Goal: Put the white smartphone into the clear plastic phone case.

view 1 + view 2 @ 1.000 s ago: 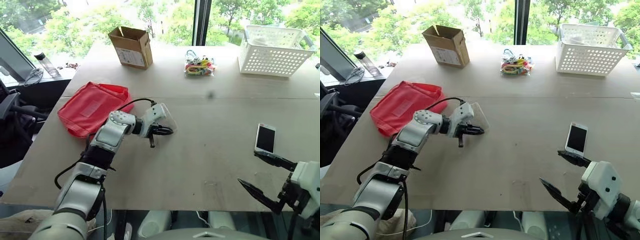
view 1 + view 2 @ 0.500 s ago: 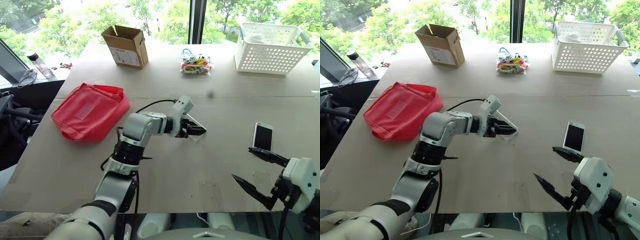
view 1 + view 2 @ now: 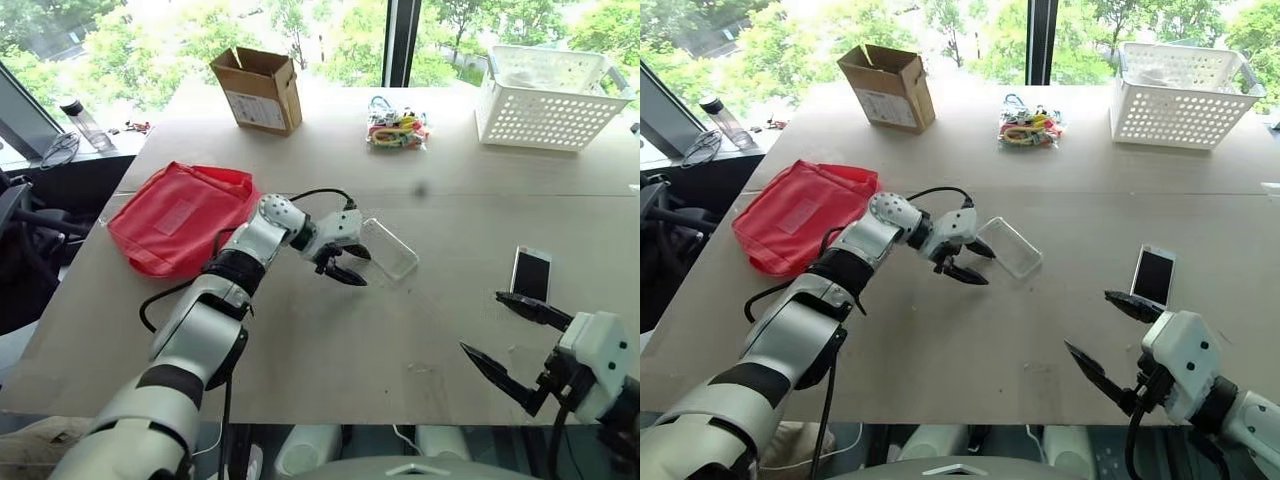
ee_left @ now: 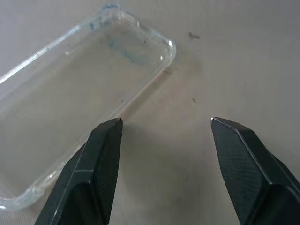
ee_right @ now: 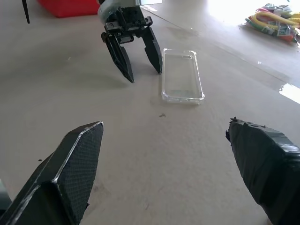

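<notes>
The clear plastic phone case [image 3: 388, 248] lies flat on the table, near its middle. My left gripper [image 3: 358, 268] stands open just beside the case's near end, holding nothing. In the left wrist view the case [image 4: 79, 89] lies beyond one of the black fingers [image 4: 101, 164], outside the gap. The white smartphone [image 3: 530, 274] lies screen up at the right of the table. My right gripper [image 3: 505, 335] hovers wide open just in front of it and is empty. The right wrist view shows the case [image 5: 182, 77] with the left gripper [image 5: 144, 75] next to it.
A red pouch [image 3: 180, 215] lies at the left of the table [image 3: 400, 340]. At the back stand a cardboard box [image 3: 262, 92], a bag of colourful items [image 3: 397, 130] and a white perforated basket [image 3: 550, 100]. The window is behind them.
My left gripper carried the case to the right, set it flat on the table and opened. It now stands beside the case. The right gripper has kept its place.
</notes>
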Robot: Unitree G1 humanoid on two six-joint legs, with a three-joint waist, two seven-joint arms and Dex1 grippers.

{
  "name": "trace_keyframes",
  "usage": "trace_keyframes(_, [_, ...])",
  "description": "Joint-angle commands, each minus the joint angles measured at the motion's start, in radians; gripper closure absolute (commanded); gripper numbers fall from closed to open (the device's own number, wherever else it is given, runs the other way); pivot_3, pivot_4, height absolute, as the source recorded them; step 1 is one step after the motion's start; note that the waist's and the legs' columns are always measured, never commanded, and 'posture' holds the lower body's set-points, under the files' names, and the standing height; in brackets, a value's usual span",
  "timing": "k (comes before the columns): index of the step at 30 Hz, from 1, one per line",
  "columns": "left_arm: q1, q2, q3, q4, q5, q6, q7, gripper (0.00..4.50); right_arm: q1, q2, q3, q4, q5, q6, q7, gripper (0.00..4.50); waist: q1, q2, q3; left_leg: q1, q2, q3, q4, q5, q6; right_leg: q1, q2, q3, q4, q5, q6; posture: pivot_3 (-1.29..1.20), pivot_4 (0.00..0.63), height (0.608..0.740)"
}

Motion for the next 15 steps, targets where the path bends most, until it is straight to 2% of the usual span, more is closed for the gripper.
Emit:
trace_keyframes(1, [-0.013,-0.014,0.022,0.098,0.041,-0.041,0.033,2.26,0.033,-0.008,-0.010,-0.041,0.017,-0.052,-0.034,0.00,-0.002,0.000,0.000,0.000,0.000,0.000,0.001,0.000,0.000,0.000,0.000,0.000,0.000,0.000,0.000,0.00,0.150,0.740])
trace_keyframes(3, [-0.006,-0.017,0.048,0.095,0.024,-0.021,-0.001,3.24,0.051,-0.012,-0.005,-0.041,0.021,-0.070,-0.050,0.00,-0.007,0.000,0.000,0.000,0.000,0.000,0.001,0.000,0.000,0.000,0.000,0.000,0.000,0.000,0.000,0.00,0.150,0.740])
trace_keyframes(4, [0.006,-0.014,0.066,0.072,0.010,-0.024,-0.011,3.56,0.060,-0.013,0.000,-0.041,0.018,-0.079,-0.055,0.00,-0.009,0.000,0.000,0.000,0.000,0.000,0.001,0.000,0.000,0.000,0.001,0.000,0.000,0.000,0.000,0.00,0.150,0.740])
trace_keyframes(5, [0.015,-0.012,0.082,0.052,-0.003,-0.024,-0.022,4.14,0.066,-0.015,0.006,-0.041,0.015,-0.085,-0.060,0.00,-0.011,0.000,-0.001,0.000,0.000,0.000,0.001,0.000,0.000,0.000,0.001,0.001,0.001,0.000,0.000,0.00,0.150,0.740])
trace_keyframes(6, [0.020,-0.011,0.103,0.024,-0.024,0.001,-0.037,4.48,0.070,-0.016,0.012,-0.041,0.012,-0.089,-0.065,0.00,-0.014,0.000,-0.001,0.000,0.000,0.000,0.001,0.000,0.000,0.000,0.002,0.001,0.001,0.000,0.000,0.00,0.150,0.740])
trace_keyframes(7, [0.021,-0.008,0.124,-0.008,-0.052,0.041,-0.068,4.48,0.069,-0.018,0.018,-0.041,0.012,-0.090,-0.070,0.00,-0.018,0.000,0.000,0.000,0.000,0.000,0.001,0.000,0.000,0.000,0.002,0.001,0.001,0.000,0.000,0.00,0.150,0.740])
trace_keyframes(10, [0.021,0.003,0.161,-0.082,-0.098,0.074,-0.133,3.48,0.049,-0.025,0.024,-0.041,0.017,-0.079,-0.077,0.00,-0.025,-0.001,0.000,-0.002,0.001,-0.001,0.003,0.000,0.000,-0.002,0.003,0.000,0.002,0.000,0.000,0.00,0.150,0.740])
trace_keyframes(15, [-0.013,-0.013,0.149,-0.029,-0.031,-0.023,-0.071,1.21,0.002,-0.033,0.014,-0.031,0.025,-0.041,-0.064,0.00,-0.028,0.000,0.000,-0.003,0.001,-0.001,0.008,0.000,0.000,-0.001,0.003,0.000,0.003,0.000,0.000,0.00,0.150,0.740])
